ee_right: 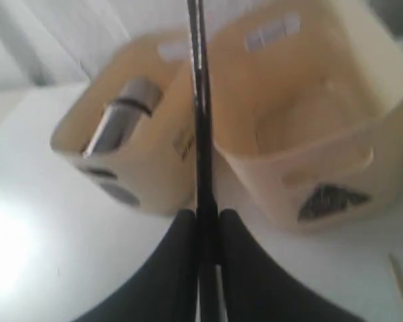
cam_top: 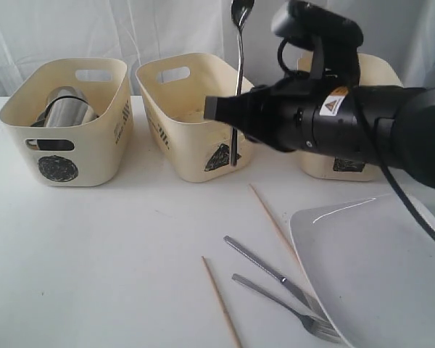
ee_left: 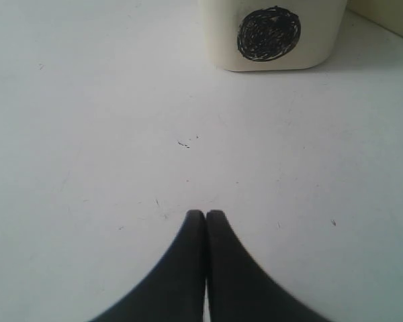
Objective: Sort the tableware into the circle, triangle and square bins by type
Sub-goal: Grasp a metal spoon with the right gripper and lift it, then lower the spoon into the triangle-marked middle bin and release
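My right gripper (cam_top: 228,112) is shut on a steel spoon (cam_top: 238,80), held upright with its bowl on top, just in front of the triangle bin (cam_top: 181,94). In the right wrist view the spoon's handle (ee_right: 199,100) runs up from between the closed fingers (ee_right: 178,248), with the triangle bin (ee_right: 309,121) and circle bin (ee_right: 141,154) behind. A steel mug (cam_top: 65,105) lies in the circle bin (cam_top: 65,159). My left gripper (ee_left: 205,215) is shut on nothing, over bare table near the circle bin (ee_left: 275,33). The square bin (cam_top: 326,167) is mostly hidden behind my right arm.
A large white plate (cam_top: 370,268) lies at the front right. Beside it are a fork (cam_top: 290,309), another steel utensil (cam_top: 264,268) and two wooden chopsticks (cam_top: 221,301) (cam_top: 272,221). White curtains hang behind the bins.
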Motion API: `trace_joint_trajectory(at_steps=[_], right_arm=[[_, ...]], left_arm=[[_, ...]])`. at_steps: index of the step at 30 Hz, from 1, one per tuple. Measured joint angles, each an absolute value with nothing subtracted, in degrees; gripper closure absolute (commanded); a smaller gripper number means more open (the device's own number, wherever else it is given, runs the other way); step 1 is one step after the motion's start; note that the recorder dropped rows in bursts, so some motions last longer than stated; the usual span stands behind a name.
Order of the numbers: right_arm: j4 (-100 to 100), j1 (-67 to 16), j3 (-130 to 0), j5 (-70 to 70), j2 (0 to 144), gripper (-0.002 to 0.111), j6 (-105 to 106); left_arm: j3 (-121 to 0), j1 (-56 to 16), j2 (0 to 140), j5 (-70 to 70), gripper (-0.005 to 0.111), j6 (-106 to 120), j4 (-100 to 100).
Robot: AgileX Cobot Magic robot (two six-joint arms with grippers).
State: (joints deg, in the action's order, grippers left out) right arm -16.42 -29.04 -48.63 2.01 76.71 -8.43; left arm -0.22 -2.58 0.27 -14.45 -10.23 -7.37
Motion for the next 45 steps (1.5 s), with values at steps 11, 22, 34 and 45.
trace_joint_trajectory(at_steps=[11, 22, 34, 45], right_arm=[[-15.5, -29.0, -56.5, 31.7, 92.7, 0.108, -8.3], [-15.3, -29.0, -71.4, 33.1, 111.2, 0.103, 2.1], [-24.2, -26.6, -72.4, 33.1, 113.1, 0.08, 4.2], [-23.0, -26.6, -72.4, -11.8, 99.6, 0.108, 11.2]], left_arm=[[-0.2, -2.6, 0.3, -14.4, 0.107, -10.2, -7.4], [-0.2, -2.6, 0.3, -14.4, 0.107, -10.2, -7.4], [-0.2, -2.6, 0.3, -14.4, 0.107, -10.2, -7.4], [-0.2, -2.6, 0.3, -14.4, 0.107, -10.2, -7.4]])
